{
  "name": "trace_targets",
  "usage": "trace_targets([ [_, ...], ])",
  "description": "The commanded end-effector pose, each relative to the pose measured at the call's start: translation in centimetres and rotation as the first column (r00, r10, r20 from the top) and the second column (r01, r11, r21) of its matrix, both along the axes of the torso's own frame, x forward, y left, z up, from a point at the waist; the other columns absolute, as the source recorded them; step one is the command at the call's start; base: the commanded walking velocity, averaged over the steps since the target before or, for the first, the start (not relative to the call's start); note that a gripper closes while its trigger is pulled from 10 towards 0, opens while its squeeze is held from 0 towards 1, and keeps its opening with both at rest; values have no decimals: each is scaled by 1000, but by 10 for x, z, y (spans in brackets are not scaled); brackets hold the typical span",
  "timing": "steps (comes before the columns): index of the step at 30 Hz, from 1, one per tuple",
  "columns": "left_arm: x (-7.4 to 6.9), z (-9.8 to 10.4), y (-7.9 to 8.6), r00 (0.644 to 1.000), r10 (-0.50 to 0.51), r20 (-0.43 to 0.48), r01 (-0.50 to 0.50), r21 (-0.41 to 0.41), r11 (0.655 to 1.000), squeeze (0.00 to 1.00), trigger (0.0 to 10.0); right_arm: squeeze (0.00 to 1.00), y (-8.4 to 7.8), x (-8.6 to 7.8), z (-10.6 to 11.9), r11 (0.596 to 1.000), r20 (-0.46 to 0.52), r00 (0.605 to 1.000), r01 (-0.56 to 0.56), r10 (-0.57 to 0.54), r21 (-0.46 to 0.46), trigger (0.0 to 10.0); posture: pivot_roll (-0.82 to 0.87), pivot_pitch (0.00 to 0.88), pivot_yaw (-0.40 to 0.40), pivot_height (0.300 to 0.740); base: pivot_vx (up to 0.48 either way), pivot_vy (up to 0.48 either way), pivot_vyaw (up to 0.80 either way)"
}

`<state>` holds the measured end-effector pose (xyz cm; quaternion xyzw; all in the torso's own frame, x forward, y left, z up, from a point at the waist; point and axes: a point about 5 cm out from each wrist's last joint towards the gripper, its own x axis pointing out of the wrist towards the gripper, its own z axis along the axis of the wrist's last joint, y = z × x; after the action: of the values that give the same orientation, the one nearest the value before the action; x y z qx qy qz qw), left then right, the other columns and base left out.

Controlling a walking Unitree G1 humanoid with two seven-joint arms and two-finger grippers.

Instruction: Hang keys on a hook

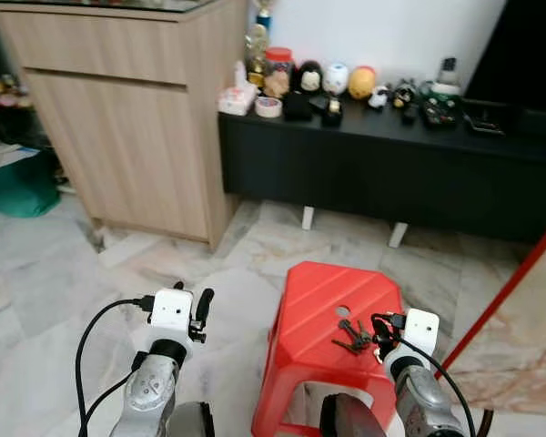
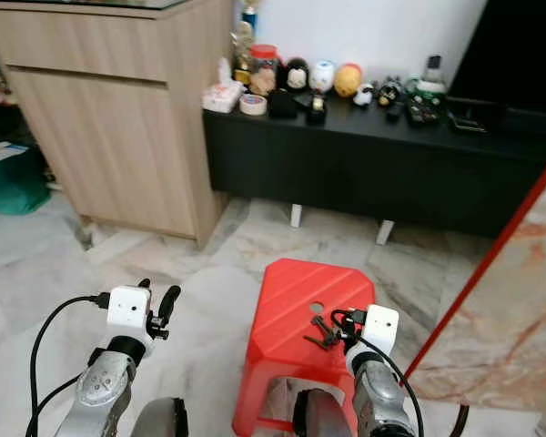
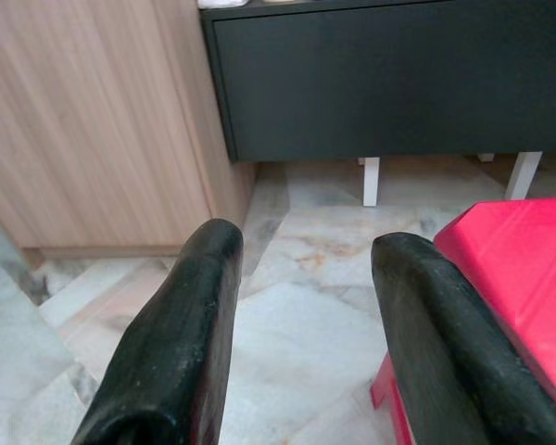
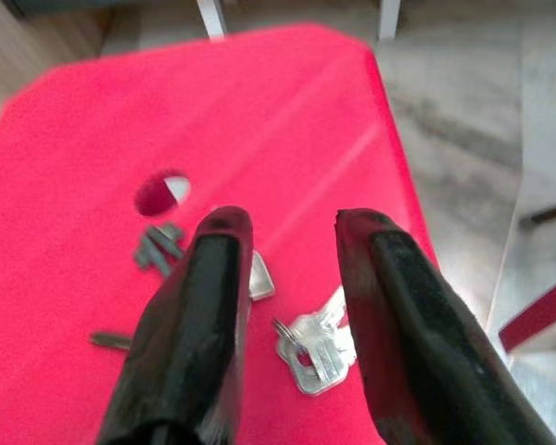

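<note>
Our right gripper [image 4: 287, 227] hangs fingers spread over the keys [image 4: 315, 348] on the red stool [image 1: 318, 300]; flat keys could skid away; left gripper [image 3: 301, 255] idle, spread too.

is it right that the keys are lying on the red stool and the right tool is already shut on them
Not quite. The keys do lie on the red stool, but the right tool is open, its fingers spread above the keys and gripping nothing. The right wrist view shows this.
</note>
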<state>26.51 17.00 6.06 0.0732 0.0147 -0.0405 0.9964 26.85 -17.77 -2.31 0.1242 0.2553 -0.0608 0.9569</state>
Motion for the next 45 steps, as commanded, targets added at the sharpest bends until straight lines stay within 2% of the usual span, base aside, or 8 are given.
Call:
trace_targets([
  [1,3,2,0,1000,1,14,-1,-3,1000,0,10000,0,3,7,4,1000,-4,1000,-14,14,11,10000,81,0,-55,583,0,0,0],
  [14,0,2,-1,1000,5,13,-5,-2,1000,0,10000,0,19,17,13,984,46,983,-178,178,-23,10000,84,0,-58,568,0,0,0],
  [26,-1,0,-1,1000,5,7,-5,-3,1000,0,10000,0,18,14,10,984,24,984,-178,178,-15,10000,81,0,-59,568,0,0,0],
  [27,-1,0,-1,1000,5,7,-5,-2,1000,0,10000,102,19,14,9,985,28,985,-173,172,15,10000,81,0,-59,568,0,0,0],
  [28,-1,0,-1,1000,6,7,-6,-3,1000,0,10000,1000,19,14,9,985,26,985,-173,172,27,10000,81,0,-59,568,0,0,0],
  [32,-1,0,-2,1000,8,7,-8,-3,1000,0,10000,1000,21,14,8,977,0,978,-207,207,60,10000,83,0,-61,568,0,0,0],
  [34,-1,0,-2,1000,8,7,-8,-3,1000,0,10000,0,22,14,7,975,-8,977,-213,214,69,10000,83,0,-61,568,0,0,0],
  [45,-2,-1,-1,1000,15,2,-15,0,1000,0,10000,0,16,18,10,980,-34,980,-196,197,47,10000,85,0,-65,568,0,0,0],
])
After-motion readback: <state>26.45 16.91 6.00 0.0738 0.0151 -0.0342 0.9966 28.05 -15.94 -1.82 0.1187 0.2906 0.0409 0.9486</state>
